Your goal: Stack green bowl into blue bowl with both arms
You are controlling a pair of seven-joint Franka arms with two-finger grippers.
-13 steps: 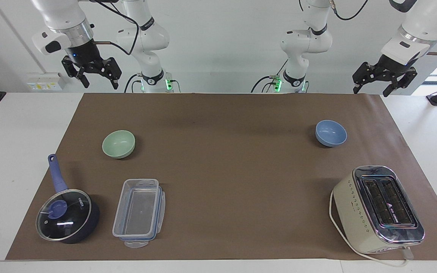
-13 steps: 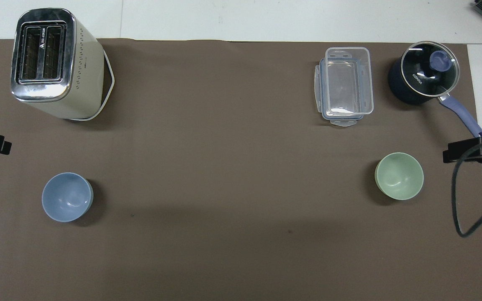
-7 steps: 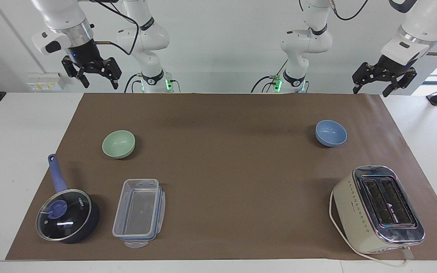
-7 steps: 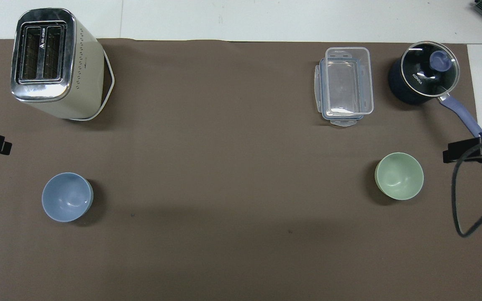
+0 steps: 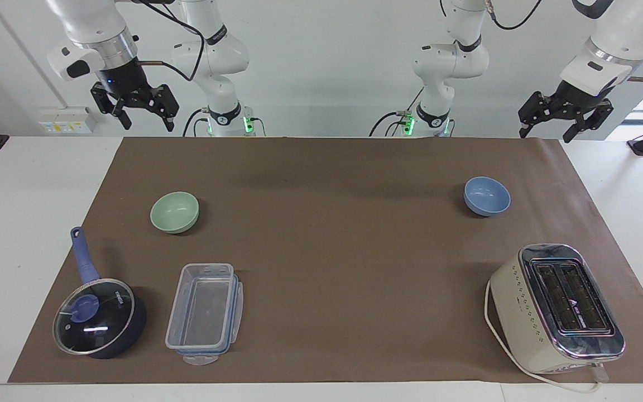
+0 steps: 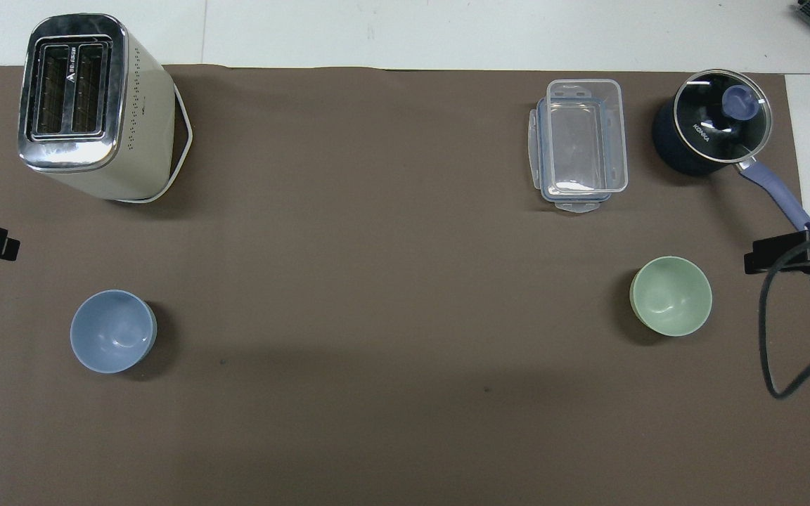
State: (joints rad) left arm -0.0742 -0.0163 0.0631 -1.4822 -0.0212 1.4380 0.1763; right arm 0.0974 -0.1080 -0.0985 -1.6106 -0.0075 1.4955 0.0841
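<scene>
The green bowl [image 5: 174, 211] and blue bowl [image 5: 486, 196] are sitting well apart at opposite ends of the brown mat [image 5: 327, 234], while the right gripper [image 5: 142, 114] and left gripper [image 5: 566, 120] are hanging spread apart, grasping nothing.

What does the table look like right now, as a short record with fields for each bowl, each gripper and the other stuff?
green bowl: upright on the mat, toward the right arm's end
blue bowl: upright, empty, toward the left arm's end
right gripper: open, raised, holding nothing
left gripper: open, raised, holding nothing
others: saucepan, clear container, toaster
stacking: not yet started
</scene>
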